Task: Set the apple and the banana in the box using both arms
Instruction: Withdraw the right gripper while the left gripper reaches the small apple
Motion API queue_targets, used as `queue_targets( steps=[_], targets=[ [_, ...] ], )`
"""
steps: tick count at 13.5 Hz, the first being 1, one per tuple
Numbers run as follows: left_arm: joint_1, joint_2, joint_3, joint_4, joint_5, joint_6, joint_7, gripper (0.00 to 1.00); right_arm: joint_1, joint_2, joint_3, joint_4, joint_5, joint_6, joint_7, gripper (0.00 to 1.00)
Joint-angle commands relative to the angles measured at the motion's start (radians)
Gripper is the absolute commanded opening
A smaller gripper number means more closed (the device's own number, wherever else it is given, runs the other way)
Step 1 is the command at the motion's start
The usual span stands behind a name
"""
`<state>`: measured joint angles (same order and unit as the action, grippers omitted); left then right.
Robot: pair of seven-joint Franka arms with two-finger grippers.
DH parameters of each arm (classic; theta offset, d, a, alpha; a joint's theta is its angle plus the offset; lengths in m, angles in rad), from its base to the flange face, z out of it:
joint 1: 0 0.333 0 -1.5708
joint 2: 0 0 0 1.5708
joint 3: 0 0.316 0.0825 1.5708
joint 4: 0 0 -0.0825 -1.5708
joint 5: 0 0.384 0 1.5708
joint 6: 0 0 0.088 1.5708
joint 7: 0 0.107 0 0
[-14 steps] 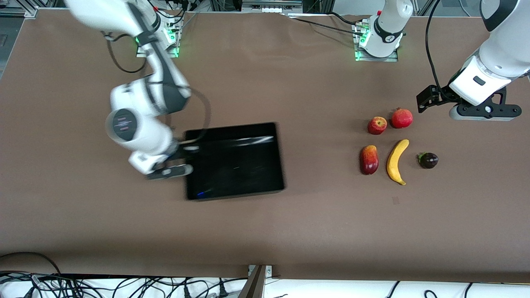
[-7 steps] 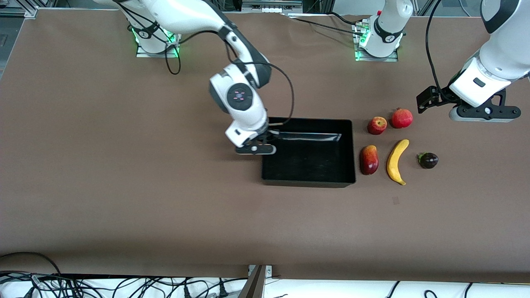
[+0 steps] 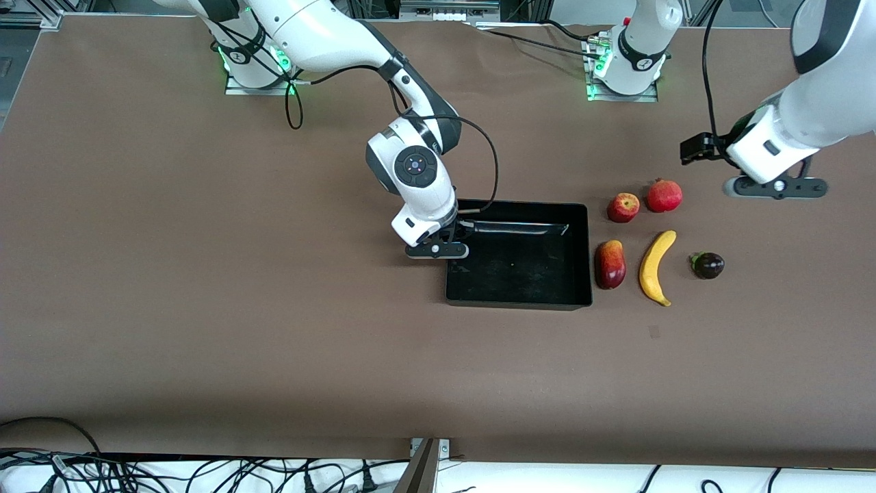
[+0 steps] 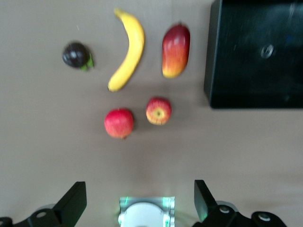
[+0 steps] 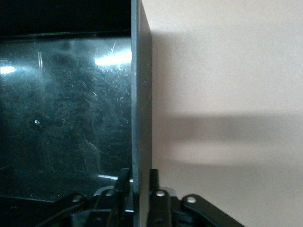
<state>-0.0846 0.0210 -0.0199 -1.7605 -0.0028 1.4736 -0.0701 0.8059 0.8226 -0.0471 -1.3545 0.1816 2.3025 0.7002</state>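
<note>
Right pincer (image 3: pixel 438 250) sits at the box's (image 3: pixel 582 246) end wall toward the right arm's end of the desk (image 3: pixel 205 308), its fingers (image 5: pixel 154 182) straddling that thin black wall (image 5: pixel 140 94), one inside and one outside. Whether they press the wall or stand just off it cannot be told; their tips show near the bottom of the right wrist view, but the wrist housing covers them from the front. The left pincer (image 3: pixel 775 186) hangs released, fingers (image 4: pixel 73 203) wide apart, over bare desk toward the left arm's end, near the pomegranate (image 3: pixel 664 196).

The box lies on the desk with its long axis running between the two arms' ends. Its glossy floor shows glare. The banana (image 3: pixel 655 268) lies just beside the mango (image 3: pixel 610 264), long axis running toward the front camera, its lower tip nearest. The apple (image 3: pixel 623 207) sits beside the pomegranate, farther from the camera than the mango. A dark small fruit (image 3: pixel 707 265) lies beside the banana.
</note>
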Motion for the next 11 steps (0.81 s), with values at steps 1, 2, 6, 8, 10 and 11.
queue_targets(
  steps=[1, 2, 6, 8, 10, 11],
  targets=[
    [-0.003, 0.056, -0.003, -0.071, 0.01, 0.037, 0.062, 1.0, -0.01, -0.046, -0.02, 0.029, 0.004, -0.05, -0.01, 1.0],
    [-0.006, 0.054, -0.003, -0.126, 0.014, 0.11, 0.068, 1.0, -0.022, -0.095, -0.045, 0.029, 0.001, -0.119, -0.014, 1.0],
    [-0.007, 0.046, -0.028, -0.37, 0.059, 0.449, 0.073, 1.0, -0.092, -0.323, -0.198, 0.023, 0.044, -0.433, -0.205, 1.0],
    [-0.004, 0.05, -0.052, -0.491, 0.073, 0.636, 0.073, 1.0, -0.177, -0.455, -0.246, -0.006, 0.102, -0.61, -0.359, 1.0],
    [-0.007, 0.077, -0.054, -0.551, 0.083, 0.746, 0.073, 1.0, -0.179, -0.59, -0.341, -0.085, 0.09, -0.71, -0.464, 1.0],
    [-0.007, 0.089, -0.054, -0.568, 0.098, 0.783, 0.075, 1.0, -0.194, -0.659, -0.358, -0.148, 0.082, -0.725, -0.503, 1.0]
  ],
)
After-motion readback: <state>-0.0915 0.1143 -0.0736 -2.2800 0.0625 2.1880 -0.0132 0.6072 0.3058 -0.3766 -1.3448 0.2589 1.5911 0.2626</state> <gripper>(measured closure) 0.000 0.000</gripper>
